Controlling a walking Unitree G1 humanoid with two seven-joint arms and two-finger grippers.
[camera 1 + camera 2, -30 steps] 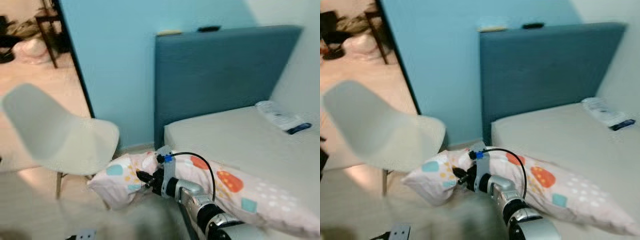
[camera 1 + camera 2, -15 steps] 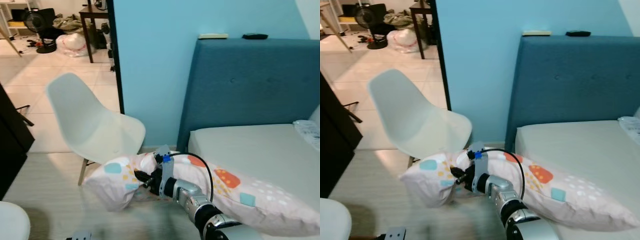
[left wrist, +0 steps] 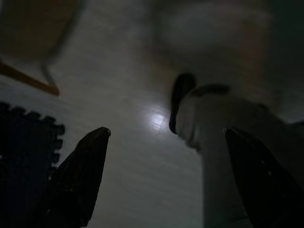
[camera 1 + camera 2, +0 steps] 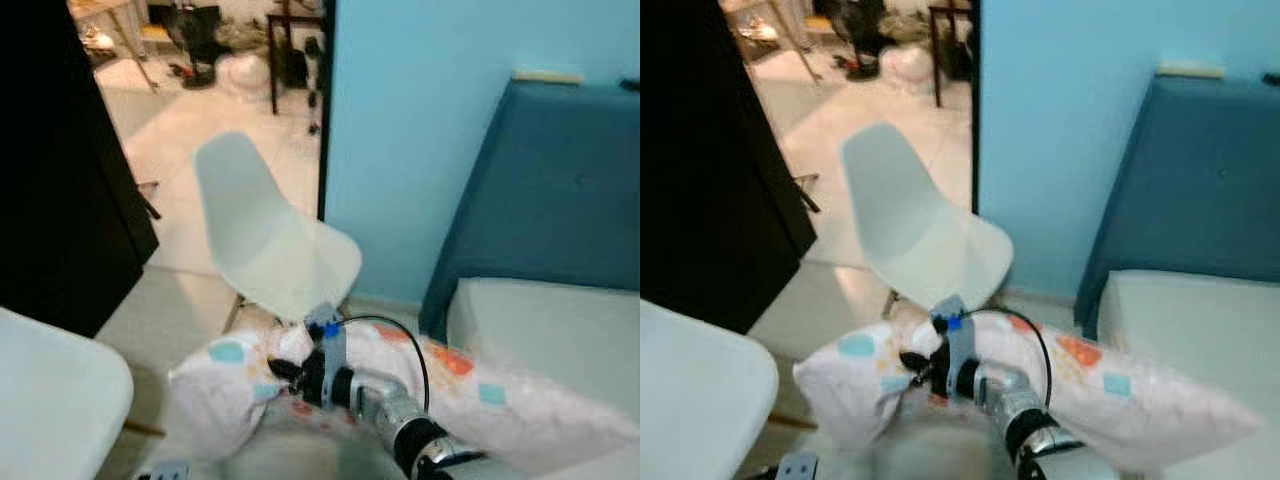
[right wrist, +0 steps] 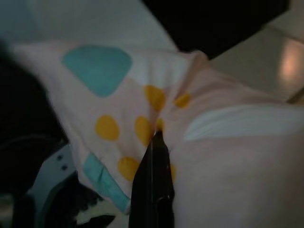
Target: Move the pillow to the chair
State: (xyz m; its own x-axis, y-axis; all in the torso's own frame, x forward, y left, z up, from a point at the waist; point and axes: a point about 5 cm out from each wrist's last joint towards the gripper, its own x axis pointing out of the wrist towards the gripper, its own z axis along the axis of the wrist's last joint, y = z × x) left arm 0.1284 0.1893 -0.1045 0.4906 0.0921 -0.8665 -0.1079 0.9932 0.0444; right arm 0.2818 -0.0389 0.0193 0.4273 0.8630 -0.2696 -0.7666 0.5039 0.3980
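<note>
The pillow (image 4: 470, 405) is pale pink with teal, orange and yellow spots and hangs in front of me, low in the head views. My right gripper (image 4: 283, 370) is shut on the pillow near its left end; in the right wrist view a black finger (image 5: 153, 183) presses into the spotted fabric (image 5: 142, 118). The white shell chair (image 4: 270, 240) stands just beyond the pillow, seat toward me, on thin wooden legs. My left gripper (image 3: 166, 137) hangs open over the pale floor, its two dark fingers (image 3: 85, 166) spread wide.
A light-blue wall (image 4: 410, 120) and a teal headboard (image 4: 560, 190) are on the right, with the bed mattress (image 4: 560, 330) below. A black cabinet (image 4: 50, 180) stands at left, a white rounded surface (image 4: 50, 400) at lower left. A doorway opens to a tiled room (image 4: 190, 100).
The whole view has swung left: chair now sits near centre, bed slid right, black cabinet and white surface came in. My right gripper still holds the pillow, now closer to the chair seat.
</note>
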